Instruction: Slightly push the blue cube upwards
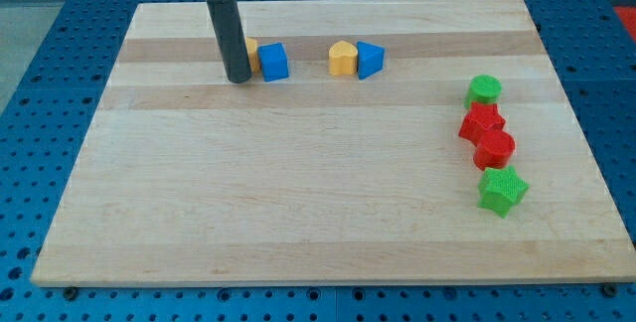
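Observation:
The blue cube (273, 62) sits near the view's top, left of centre, on the wooden board (298, 183). A yellow block (251, 50) touches its upper left side and is mostly hidden behind the rod. My tip (238, 79) rests on the board just left of the blue cube, slightly below its centre, close to or touching it.
A yellow block (343, 59) and a blue triangular block (370, 60) sit side by side right of the cube. On the view's right stand a green round block (485, 89), two red blocks (481, 121) (495, 149) and a green star-like block (502, 191).

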Controlling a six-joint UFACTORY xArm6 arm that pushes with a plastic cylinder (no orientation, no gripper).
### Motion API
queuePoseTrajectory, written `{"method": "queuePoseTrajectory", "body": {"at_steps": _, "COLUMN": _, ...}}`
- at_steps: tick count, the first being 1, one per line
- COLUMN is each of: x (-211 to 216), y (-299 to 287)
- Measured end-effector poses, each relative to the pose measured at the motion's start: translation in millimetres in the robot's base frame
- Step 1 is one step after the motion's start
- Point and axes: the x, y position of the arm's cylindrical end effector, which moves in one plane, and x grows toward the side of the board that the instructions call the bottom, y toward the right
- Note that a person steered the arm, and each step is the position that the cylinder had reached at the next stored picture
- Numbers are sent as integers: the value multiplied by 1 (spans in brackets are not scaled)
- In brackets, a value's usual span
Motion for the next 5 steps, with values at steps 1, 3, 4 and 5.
{"method": "queuePoseTrajectory", "body": {"at_steps": 1, "x": 13, "y": 2}}
{"method": "queuePoseTrajectory", "body": {"at_steps": 3, "x": 20, "y": 30}}
{"method": "queuePoseTrajectory", "body": {"at_steps": 4, "x": 9, "y": 40}}
{"method": "queuePoseTrajectory", "body": {"at_steps": 5, "x": -11, "y": 47}}
